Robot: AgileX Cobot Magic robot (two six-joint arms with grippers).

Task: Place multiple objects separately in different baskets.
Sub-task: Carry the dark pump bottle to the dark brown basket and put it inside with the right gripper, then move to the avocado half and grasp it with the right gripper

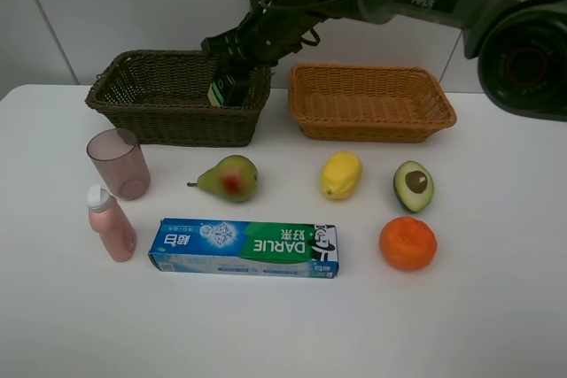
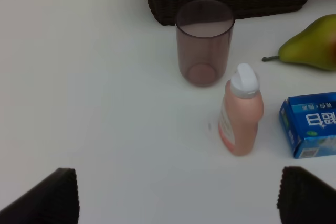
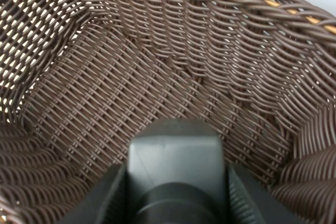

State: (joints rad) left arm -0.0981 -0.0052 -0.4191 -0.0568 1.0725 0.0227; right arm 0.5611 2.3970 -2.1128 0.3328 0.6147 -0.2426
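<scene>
Box (image 1: 244, 249) nearest, flat on the tabletop (image 1: 496, 307), orange (image 1: 407, 243) off one end and pink bottle (image 1: 111, 226) upright off the other. Next row back: cup (image 1: 119, 162) just behind the pink bottle, then pear (image 1: 229, 178), lemon (image 1: 341, 174), avocado (image 1: 413, 185), each apart from its neighbours. None of the seven in a basket yet. Left fingers (image 2: 52, 195) spread wide and empty, over bare tabletop, short of the pink bottle and cup. Farthest back, dark basket (image 1: 177, 121) and tan basket (image 1: 372, 126) side by side. Right fingers (image 3: 102, 203) clamped on green bottle (image 1: 220, 90), reaching across the middle and down inside the dark basket, close to its wall at the tan-basket end. Bottle's base on the weave or above it: cannot tell. Risks, as judged: a bottle tipped against the wall if let go above the floor; snagged wicker and a dragged basket if lifted out so close to the rim. Later, cup and pink bottle near enough to topple one while grabbing the other; round fruit prone to rolling out of a loose pinch.
</scene>
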